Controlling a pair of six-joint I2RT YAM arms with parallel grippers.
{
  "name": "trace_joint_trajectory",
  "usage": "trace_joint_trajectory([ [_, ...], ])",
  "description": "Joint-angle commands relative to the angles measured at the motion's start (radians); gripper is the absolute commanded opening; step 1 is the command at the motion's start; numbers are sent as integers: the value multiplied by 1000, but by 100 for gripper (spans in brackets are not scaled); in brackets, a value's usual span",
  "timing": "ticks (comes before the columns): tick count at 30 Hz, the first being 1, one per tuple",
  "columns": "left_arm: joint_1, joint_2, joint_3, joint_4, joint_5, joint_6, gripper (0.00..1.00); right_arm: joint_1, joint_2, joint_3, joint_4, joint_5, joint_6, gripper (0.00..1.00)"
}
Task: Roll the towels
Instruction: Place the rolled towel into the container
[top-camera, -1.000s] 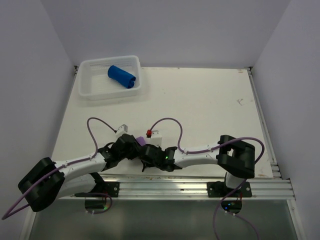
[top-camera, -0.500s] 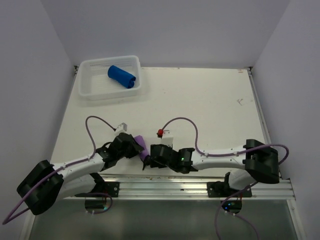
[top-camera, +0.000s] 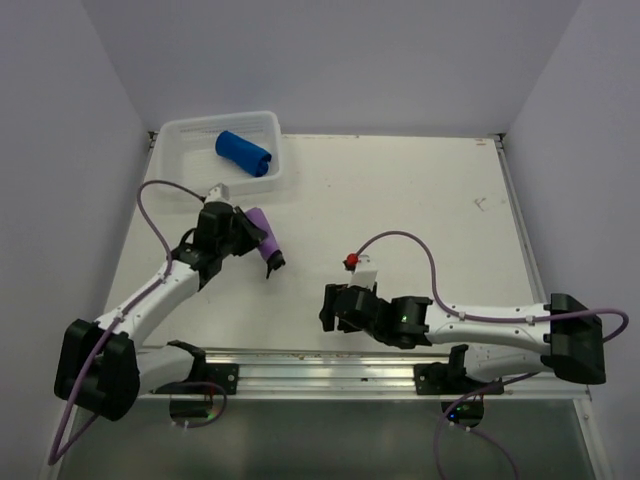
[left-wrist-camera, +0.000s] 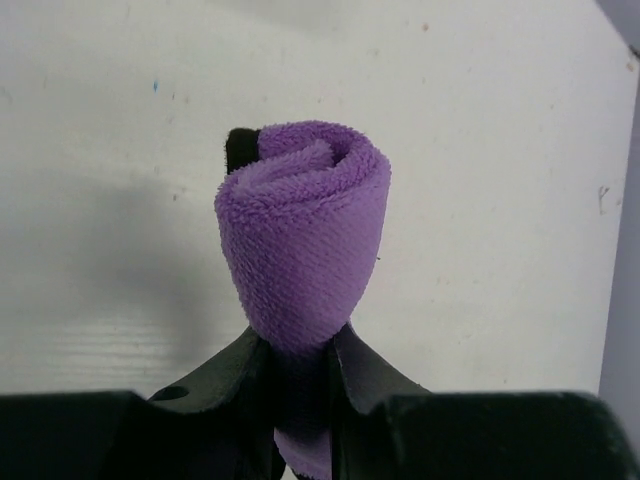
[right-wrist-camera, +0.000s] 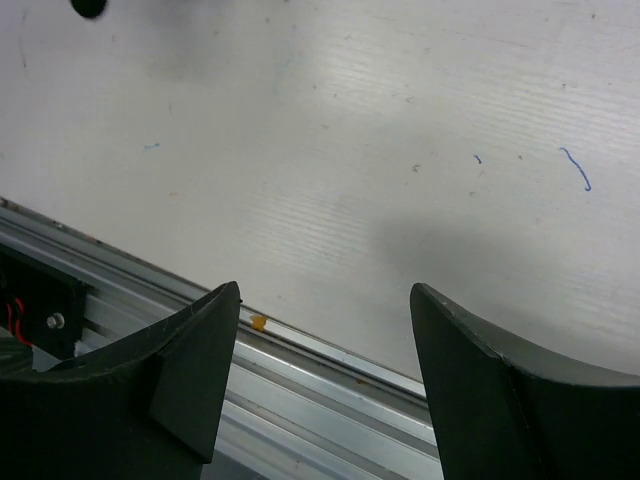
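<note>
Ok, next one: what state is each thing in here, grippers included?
purple towel: rolled, clamped between the left gripper's fingers.
blue towel: rolled, lying in the basket.
basket: upright, holding only the blue towel.
left gripper: shut on the purple towel.
right gripper: open, nothing between its fingers.

Soft, even light covered the white counter (top-camera: 420, 210). Shadows lay faint and diffuse; close jaws looked dark, nearly featureless.

top: high overhead, looking down | wrists: close, low-angled — all share table (top-camera: 420, 200)
</note>
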Motion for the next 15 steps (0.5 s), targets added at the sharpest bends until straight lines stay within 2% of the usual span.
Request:
trace_joint_trajectory([
  [1,67,48,158,-29,90,87,17,-29,-49,-15,-17,31,-19,73],
  [7,244,180,408,-34,191,89,15,-58,-78,22,-74,35,-66,73],
  [12,333,320,625,-61,67,113,16,-96,-108,42,-97,32,-106,74],
  [15,426,435,701,-1,124,72,15,-129,-114,52,-97,2,-125,75],
])
